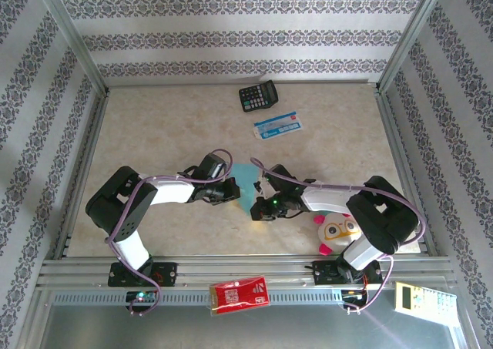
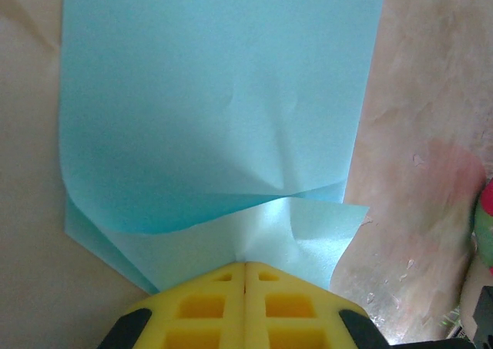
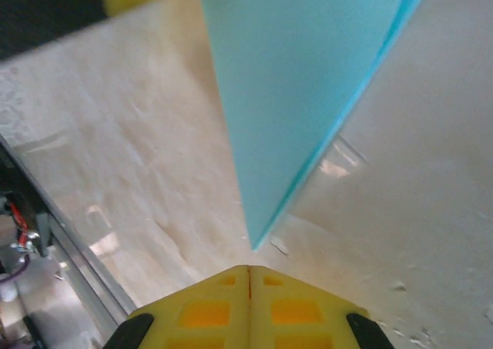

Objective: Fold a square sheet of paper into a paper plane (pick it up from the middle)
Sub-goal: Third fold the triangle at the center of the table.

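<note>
The square sheet of paper [image 1: 245, 178], light turquoise, lies folded over itself in the middle of the table between my two grippers. In the left wrist view the paper [image 2: 223, 110] has its upper layer curling over a paler lower layer. My left gripper [image 2: 245, 264] is shut on the lower layer's near edge, and creases fan out from the pinch. From above, this left gripper [image 1: 233, 189] sits at the paper's left side. My right gripper [image 3: 249, 269] is shut and holds nothing. A sharp corner of the paper [image 3: 293, 87] ends just ahead of its tips.
A black calculator [image 1: 257, 96] and a blue-and-white card [image 1: 278, 125] lie at the back. A pink-and-white toy [image 1: 339, 229] sits by the right arm's base. A red packet [image 1: 239, 293] rests on the front rail. Metal rails border the table.
</note>
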{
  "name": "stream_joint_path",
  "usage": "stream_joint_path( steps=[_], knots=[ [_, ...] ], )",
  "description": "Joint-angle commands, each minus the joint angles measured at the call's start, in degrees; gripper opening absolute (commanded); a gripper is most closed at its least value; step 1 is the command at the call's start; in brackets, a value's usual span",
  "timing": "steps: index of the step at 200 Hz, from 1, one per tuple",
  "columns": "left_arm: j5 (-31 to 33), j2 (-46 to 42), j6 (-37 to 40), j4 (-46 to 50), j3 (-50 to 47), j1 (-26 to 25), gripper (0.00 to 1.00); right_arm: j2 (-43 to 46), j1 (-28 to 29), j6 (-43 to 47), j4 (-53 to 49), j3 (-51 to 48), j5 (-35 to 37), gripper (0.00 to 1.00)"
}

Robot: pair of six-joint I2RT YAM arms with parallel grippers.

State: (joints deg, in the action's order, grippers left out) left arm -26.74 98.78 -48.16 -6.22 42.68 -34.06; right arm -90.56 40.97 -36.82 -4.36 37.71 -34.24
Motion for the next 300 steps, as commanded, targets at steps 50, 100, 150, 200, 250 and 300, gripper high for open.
stream_joint_path(
  steps=[50, 100, 150, 200, 250, 300],
  knots=[
    [6.97, 3.6, 1.49, 9.71, -2.06, 0.05, 0.0, -8.45, -1.44, -0.04, 3.5, 7.76, -3.38, 0.05],
    [6.24, 2.86, 2.16, 10.38, -0.47, 0.05, 0.0, -11.03, -2.48, 0.93, 3.4, 5.09, -2.36, 0.03],
    [6.2, 2.52, 3.03, 11.84, 1.6, 0.16, 0.0, -12.14, -2.86, 1.13, -2.88, 2.76, 2.54, 0.0],
    [5.04, 2.3, 3.52, 11.41, 2.75, 1.34, 0.0, -13.24, -2.78, 1.36, -10.25, 1.95, 7.66, 0.0],
    [2.4, 2.08, 3.99, 9.37, 2.72, 4.53, 0.03, -14.03, -2.78, 0.26, -10.14, 0.88, 8.99, 0.0],
    [2.29, 2.77, 5.21, 9.68, 3.35, 7.47, 0.04, -12.91, -2.74, 0.43, -11.53, 1.02, 10.07, 0.0]
  ],
)
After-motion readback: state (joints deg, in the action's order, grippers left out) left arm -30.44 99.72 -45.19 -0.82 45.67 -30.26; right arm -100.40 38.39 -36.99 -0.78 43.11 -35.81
